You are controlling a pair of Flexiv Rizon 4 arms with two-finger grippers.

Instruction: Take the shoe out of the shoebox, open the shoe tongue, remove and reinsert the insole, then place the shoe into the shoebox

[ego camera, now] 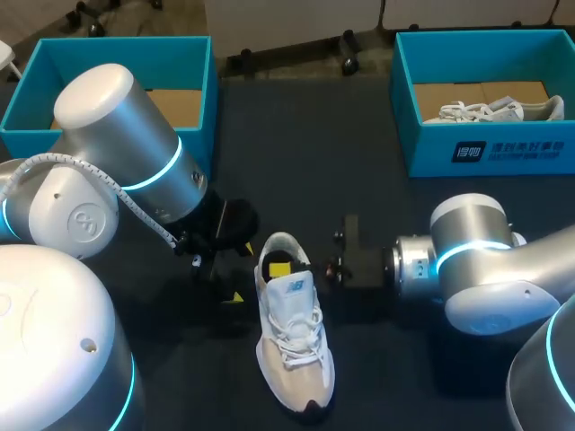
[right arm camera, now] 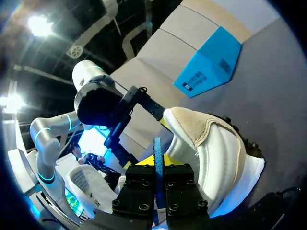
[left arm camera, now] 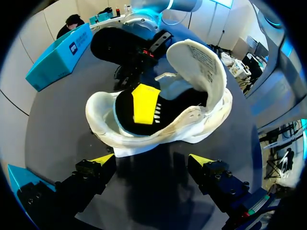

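Down on the dark worktop (ego camera: 377, 180), seen from overhead, the shoe (ego camera: 292, 350) lies out of its box in the middle, toe toward the robot. The left shoebox (ego camera: 22, 108) and the right shoebox (ego camera: 503, 153) stand well apart from it at the far corners, and a second shoe (ego camera: 490, 111) sits in the right one. The left fingers (ego camera: 235, 296) hang just beside the shoe's heel end, and the right fingers (ego camera: 280, 268) reach in from the other side to the shoe's opening. From the left wrist, the left fingers (left arm camera: 103, 160) are spread wide and hold nothing, with the shoe's side just ahead of them. The tongue (left arm camera: 201, 62) is folded up and forward, and a yellow tip of the right fingers (left arm camera: 145, 103) rests on the black insole (left arm camera: 124, 115), which lies inside the shoe. From the right wrist, the right fingers (right arm camera: 139, 184) are nearly pressed together on a thin blue strip, which I take for the insole's edge, with the shoe's heel close beside them. So 2 steps look done: shoe out, tongue open. The insole work is in hand, though I cannot tell whether it is coming out or going back. Returning the shoe to a shoebox is left.
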